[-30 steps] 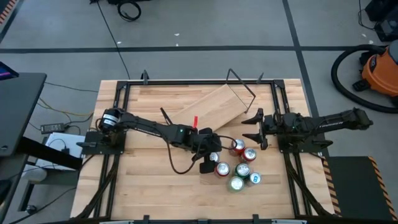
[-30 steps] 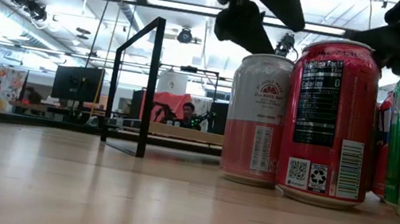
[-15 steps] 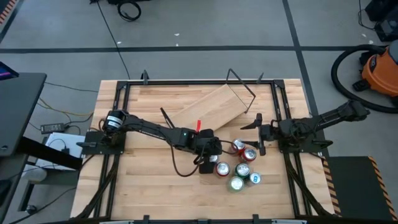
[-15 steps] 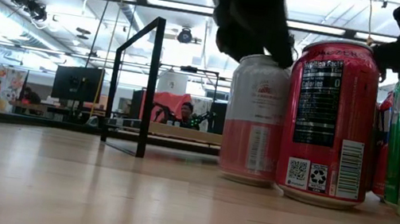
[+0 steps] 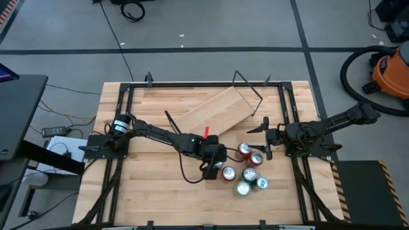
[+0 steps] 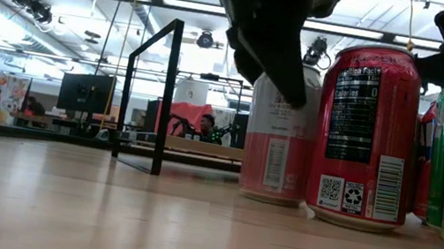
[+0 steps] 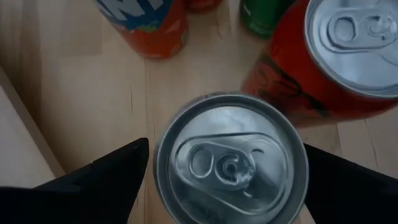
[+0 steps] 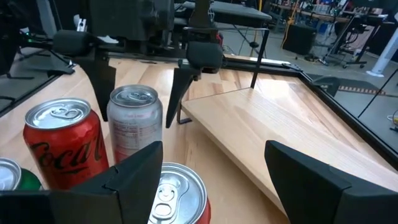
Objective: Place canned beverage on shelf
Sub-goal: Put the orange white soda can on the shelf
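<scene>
shelf (image 5: 214, 110) bare; cans (image 5: 248, 174) cluster beside it.

Two slim black jointed arms, the left arm (image 5: 153, 133) trailing a looped black cable.

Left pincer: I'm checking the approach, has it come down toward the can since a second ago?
Yes. In the low view the left pincer now straddles the top of the white-and-red can, where earlier it hung above it.
</scene>
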Controlling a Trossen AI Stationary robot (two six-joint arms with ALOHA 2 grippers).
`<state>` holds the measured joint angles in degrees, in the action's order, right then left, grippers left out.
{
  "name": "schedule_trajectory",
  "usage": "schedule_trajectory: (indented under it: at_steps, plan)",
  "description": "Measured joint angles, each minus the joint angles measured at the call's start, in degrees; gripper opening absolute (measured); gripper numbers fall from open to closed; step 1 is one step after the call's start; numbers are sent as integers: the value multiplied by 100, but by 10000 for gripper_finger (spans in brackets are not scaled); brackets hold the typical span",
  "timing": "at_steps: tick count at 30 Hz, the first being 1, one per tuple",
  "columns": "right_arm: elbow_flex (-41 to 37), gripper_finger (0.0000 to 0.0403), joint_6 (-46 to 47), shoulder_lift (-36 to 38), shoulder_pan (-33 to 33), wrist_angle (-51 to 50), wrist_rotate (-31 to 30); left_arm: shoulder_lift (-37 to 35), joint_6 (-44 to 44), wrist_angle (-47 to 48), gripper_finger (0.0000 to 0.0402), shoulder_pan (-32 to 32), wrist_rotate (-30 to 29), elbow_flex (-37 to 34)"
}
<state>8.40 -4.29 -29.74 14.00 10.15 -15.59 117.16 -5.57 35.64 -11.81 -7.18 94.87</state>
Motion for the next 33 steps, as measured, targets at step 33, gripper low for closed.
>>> schedule_trajectory:
  at_steps: [33]
  plan:
    - [0,292,2,-63,-2,-75,0,-140,-521,1856,309,407,-966,1549]
